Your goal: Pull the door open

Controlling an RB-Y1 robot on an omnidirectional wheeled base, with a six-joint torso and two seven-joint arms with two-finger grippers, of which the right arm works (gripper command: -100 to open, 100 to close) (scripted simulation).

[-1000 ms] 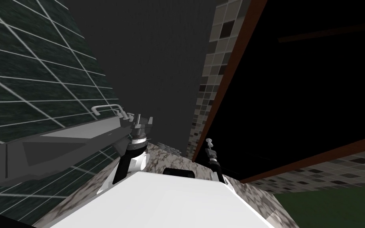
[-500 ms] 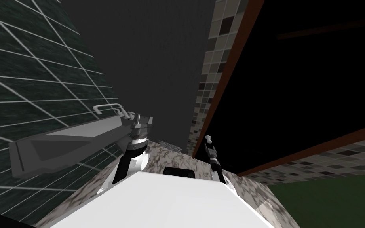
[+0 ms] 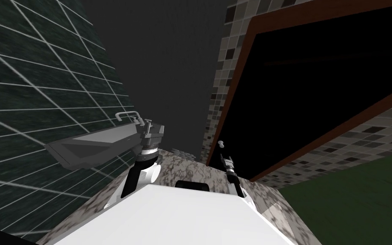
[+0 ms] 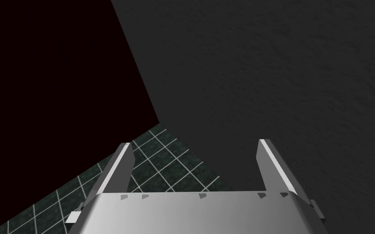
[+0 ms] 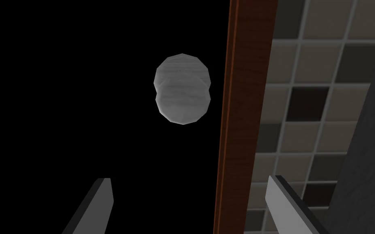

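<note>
A grey round door knob point(image 5: 182, 88) stands out from a black door face point(image 5: 81, 101), close to its brown frame point(image 5: 243, 101). My right gripper point(image 5: 190, 178) is open and points at the knob from a short way back, with nothing between its fingers point(image 5: 101, 199). From the head, the knob point(image 3: 221, 143) sits just beyond the right gripper point(image 3: 227, 159), at the lower left corner of the brown-framed door point(image 3: 318, 85). My left gripper point(image 3: 154, 128) is open and empty beside the basin; in its wrist view the left gripper point(image 4: 195, 142) faces a dark grey wall.
A grey basin point(image 3: 101, 142) with a tap point(image 3: 128, 115) juts from the green tiled wall point(image 3: 29, 85) on my left. A mosaic tiled wall point(image 3: 227, 76) flanks the door frame. A dark grey wall point(image 3: 169, 64) stands ahead. Marbled floor point(image 3: 182, 163) lies underfoot.
My right gripper has opened, let go of the knob and drawn back a little. The basin and door look smaller in the head view, so I have backed away; the left arm holds its pose.
</note>
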